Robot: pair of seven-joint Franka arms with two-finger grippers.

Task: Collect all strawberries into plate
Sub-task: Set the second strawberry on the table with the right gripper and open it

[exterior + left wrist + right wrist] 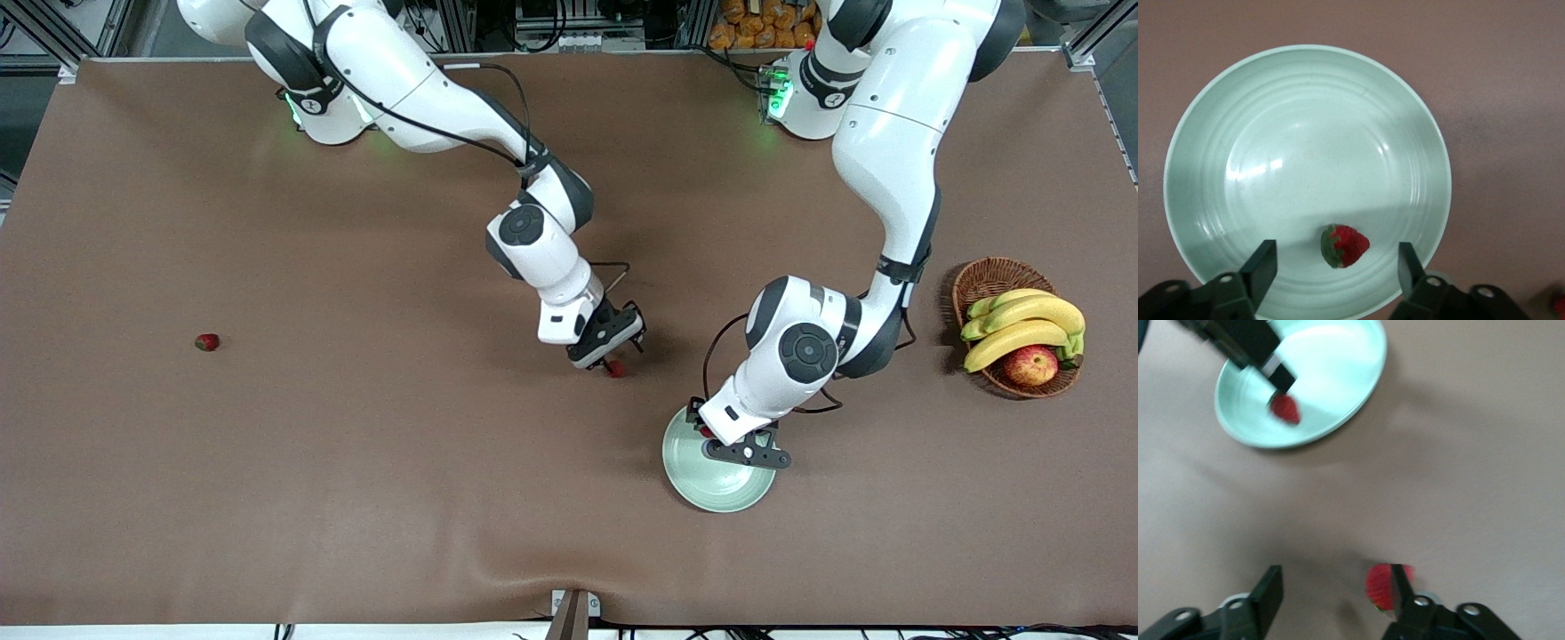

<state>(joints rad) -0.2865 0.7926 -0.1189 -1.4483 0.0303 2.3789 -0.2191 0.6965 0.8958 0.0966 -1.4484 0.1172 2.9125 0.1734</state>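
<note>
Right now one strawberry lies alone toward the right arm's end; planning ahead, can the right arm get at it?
Probably yes: bare table surrounds that strawberry, though the right pincer is open beside another strawberry.

plate (1211, 133): plain pale mint green
strawberries (1345, 246): red, dark green caps
table (356, 462): brown
basket (987, 276): brown wicker
bananas (1022, 324): yellow
apple (1031, 365): red-yellow
</note>
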